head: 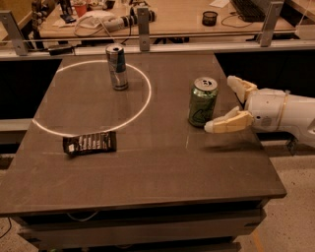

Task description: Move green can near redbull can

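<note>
Pincer (221, 103) beside green can (203, 102); arm (290, 113) cut by right edge.

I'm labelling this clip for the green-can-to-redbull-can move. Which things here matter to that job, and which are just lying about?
Job:
green can, upright
redbull can, upright inside the white ring
tool, open, just right of the green can

Lying about:
dark snack wrapper, front left of the table
cables and cup on the desk behind
</note>
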You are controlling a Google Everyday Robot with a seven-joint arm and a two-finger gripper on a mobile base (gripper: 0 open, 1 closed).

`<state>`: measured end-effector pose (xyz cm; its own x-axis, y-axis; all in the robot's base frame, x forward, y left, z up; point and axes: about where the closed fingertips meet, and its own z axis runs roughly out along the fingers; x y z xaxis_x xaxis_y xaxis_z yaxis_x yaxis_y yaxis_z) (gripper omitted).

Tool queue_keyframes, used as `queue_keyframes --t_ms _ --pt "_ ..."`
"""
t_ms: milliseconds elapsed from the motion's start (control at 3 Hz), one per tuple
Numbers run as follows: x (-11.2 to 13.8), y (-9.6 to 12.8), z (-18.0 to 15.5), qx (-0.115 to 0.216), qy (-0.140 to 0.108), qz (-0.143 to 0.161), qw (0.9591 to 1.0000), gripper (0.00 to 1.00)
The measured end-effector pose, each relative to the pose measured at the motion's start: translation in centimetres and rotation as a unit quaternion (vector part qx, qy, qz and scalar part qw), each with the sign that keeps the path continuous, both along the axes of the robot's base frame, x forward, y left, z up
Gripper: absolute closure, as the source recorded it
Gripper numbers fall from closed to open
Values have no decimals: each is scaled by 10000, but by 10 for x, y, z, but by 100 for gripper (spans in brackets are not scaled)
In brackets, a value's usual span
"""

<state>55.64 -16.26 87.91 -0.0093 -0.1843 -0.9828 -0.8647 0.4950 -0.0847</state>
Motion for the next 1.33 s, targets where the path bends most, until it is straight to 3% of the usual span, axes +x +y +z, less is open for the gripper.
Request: queue_keyframes --t_ms 333,667,1333 --pt "12 10 -9 52 6 14 10000 0" --pt "21 22 -14 115 23 132 9998 11" --pt "31 37 -5 162 -110 349 9992 52"
